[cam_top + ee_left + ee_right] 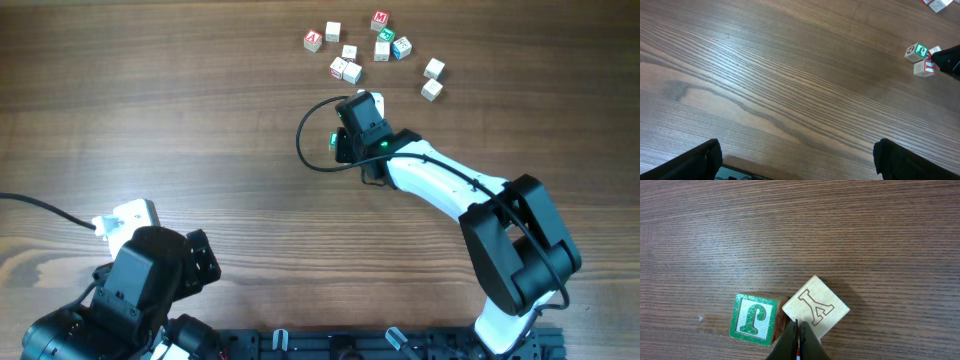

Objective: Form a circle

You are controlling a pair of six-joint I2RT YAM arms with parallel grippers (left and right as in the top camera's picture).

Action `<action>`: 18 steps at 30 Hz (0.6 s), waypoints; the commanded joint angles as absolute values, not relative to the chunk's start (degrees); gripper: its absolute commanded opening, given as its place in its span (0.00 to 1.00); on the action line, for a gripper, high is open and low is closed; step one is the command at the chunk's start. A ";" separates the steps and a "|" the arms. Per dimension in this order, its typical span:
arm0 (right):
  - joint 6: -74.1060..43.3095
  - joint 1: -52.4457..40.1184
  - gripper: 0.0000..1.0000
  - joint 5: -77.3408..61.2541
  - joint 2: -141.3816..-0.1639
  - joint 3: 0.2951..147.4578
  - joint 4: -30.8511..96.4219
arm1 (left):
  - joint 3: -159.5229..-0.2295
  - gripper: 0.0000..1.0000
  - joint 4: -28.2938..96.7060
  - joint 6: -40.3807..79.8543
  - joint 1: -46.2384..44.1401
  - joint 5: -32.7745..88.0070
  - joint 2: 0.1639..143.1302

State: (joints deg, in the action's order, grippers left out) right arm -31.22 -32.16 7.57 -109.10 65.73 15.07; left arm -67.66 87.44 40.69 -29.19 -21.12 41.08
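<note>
Counted eleven small cubes [382, 52] on the bench [150, 100] from overhead. Found the circle [345, 70] as only three close together: one green-faced cube [753, 319], one plain cube [816, 308], one red-lettered cube, at the scatter's near edge. Seen clenched on nothing, tips at their gap: right fingers [797, 332]. Seen spread wide, empty, well apart: left fingers [797, 162].

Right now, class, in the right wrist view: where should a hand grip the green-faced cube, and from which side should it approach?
Probably from straight above, pinching the green-faced cube across its far and near faces, which look clear. Its right side is crowded by the tilted red-outlined cube, leaving little room for a finger there.
</note>
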 commanded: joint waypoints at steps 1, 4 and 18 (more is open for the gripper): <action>-31.68 -32.03 0.05 8.75 -110.28 66.08 14.63 | -67.44 1.00 87.50 41.41 -29.12 -21.06 41.19; -31.64 -32.03 0.05 8.47 -110.28 66.08 14.09 | -67.44 1.00 87.50 41.41 -29.12 -21.06 41.19; -33.43 -32.03 0.04 6.57 -103.83 67.18 12.80 | -67.44 1.00 87.50 41.41 -29.12 -21.06 41.19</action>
